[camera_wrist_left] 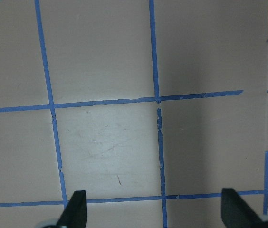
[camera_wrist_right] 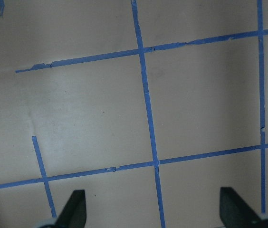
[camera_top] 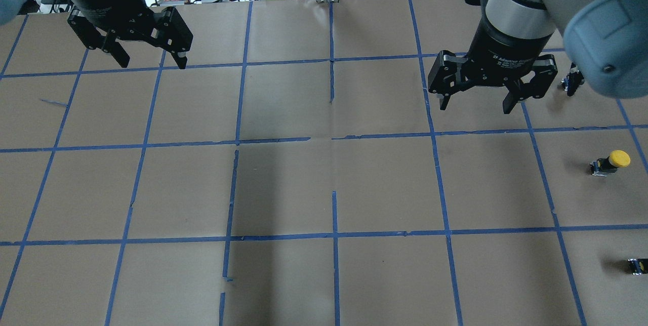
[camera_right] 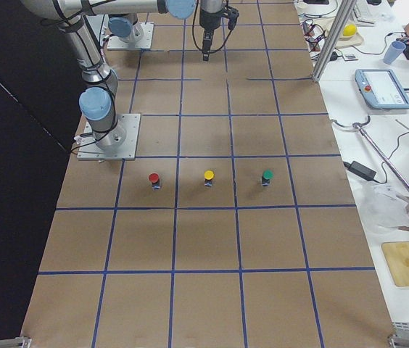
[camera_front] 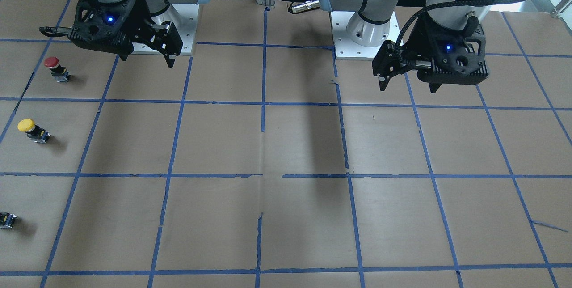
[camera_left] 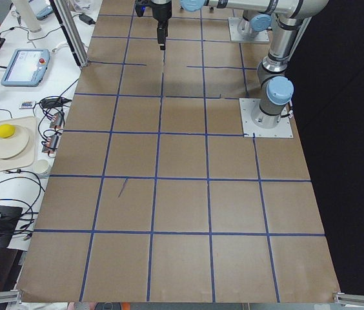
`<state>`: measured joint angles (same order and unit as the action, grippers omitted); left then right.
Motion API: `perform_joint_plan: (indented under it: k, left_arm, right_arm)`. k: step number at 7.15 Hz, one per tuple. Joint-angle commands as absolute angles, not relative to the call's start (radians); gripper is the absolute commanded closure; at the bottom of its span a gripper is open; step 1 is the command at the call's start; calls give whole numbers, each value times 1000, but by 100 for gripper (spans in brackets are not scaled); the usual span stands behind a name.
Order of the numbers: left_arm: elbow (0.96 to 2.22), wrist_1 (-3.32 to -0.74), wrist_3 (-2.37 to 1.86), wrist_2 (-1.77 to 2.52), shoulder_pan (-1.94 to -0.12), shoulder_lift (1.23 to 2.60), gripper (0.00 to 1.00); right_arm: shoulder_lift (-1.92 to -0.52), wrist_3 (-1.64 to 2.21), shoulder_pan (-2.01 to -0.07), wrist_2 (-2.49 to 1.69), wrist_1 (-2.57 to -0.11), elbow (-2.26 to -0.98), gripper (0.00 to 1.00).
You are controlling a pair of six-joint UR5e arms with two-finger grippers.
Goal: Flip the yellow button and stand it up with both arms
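The yellow button (camera_top: 611, 161) stands on the table's right side, yellow cap up on its black and grey body. It also shows in the front view (camera_front: 31, 130) and the right-side view (camera_right: 209, 177). My right gripper (camera_top: 476, 107) hangs open and empty well above the table, left of the button and about as far from the robot; the front view (camera_front: 146, 59) shows it too. My left gripper (camera_top: 148, 60) hangs open and empty over the far left of the table (camera_front: 407, 86). Both wrist views show only taped paper between spread fingertips (camera_wrist_left: 77, 209) (camera_wrist_right: 74, 209).
A red-capped button (camera_front: 56, 66) stands on the robot's side of the yellow one, and a green-capped button (camera_right: 267, 176) on the operators' side. Brown paper with a blue tape grid (camera_top: 331, 138) covers the table. The arm bases (camera_front: 178, 24) stand at the robot's edge.
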<state>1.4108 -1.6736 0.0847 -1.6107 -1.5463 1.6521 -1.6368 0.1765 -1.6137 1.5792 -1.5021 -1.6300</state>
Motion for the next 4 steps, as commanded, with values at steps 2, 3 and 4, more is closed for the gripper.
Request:
perform_joint_plan:
  k: [2, 3, 4]
  left_arm:
    - [1413, -1674, 86, -1611, -1546, 1652, 0]
    - [1416, -1672, 86, -1612, -1546, 1651, 0]
    - [1410, -1672, 86, -1612, -1546, 1654, 0]
  right_arm:
    - [-1643, 144, -1571, 1568, -1488, -1631, 0]
    - [-1643, 150, -1569, 1575, -1488, -1631, 0]
    - [-1643, 155, -1572, 1569, -1488, -1631, 0]
